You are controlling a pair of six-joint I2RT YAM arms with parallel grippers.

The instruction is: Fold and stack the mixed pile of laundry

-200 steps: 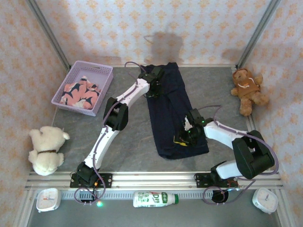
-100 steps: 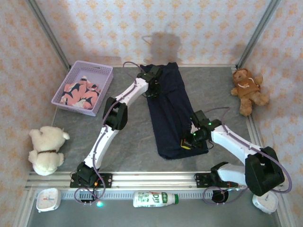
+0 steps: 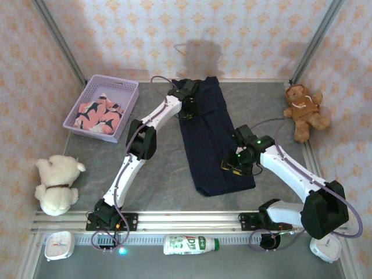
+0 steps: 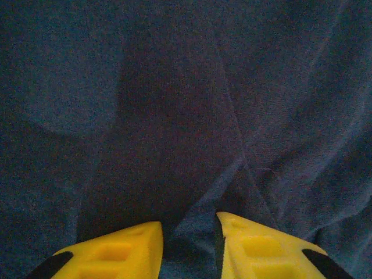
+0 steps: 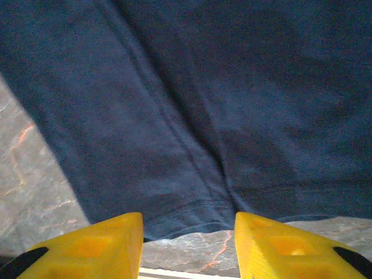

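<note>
On the grey stone-pattern bench (image 3: 168, 168), centre, a large plain dark navy cloth garment (image 3: 212, 139) lies flat as a long strip running from the far edge toward the near edge. The left end effector (image 3: 187, 107) sits low over the strip's far end. In the left wrist view its yellow fingers (image 4: 116, 253) are slightly apart with a ridge of navy cloth (image 4: 174, 116) running in between; can't tell if it's pinched or free. The right end effector (image 3: 231, 167) is over the near right part of the strip. In the right wrist view its fingers (image 5: 93, 244) are partly open, holding nothing, with the hem (image 5: 203, 87) and bare bench (image 5: 35, 174) below. The salmon-pink shark-print cloth garment (image 3: 99, 113) lies crumpled inside the lavender plastic lattice basket (image 3: 110, 84), far left.
</note>
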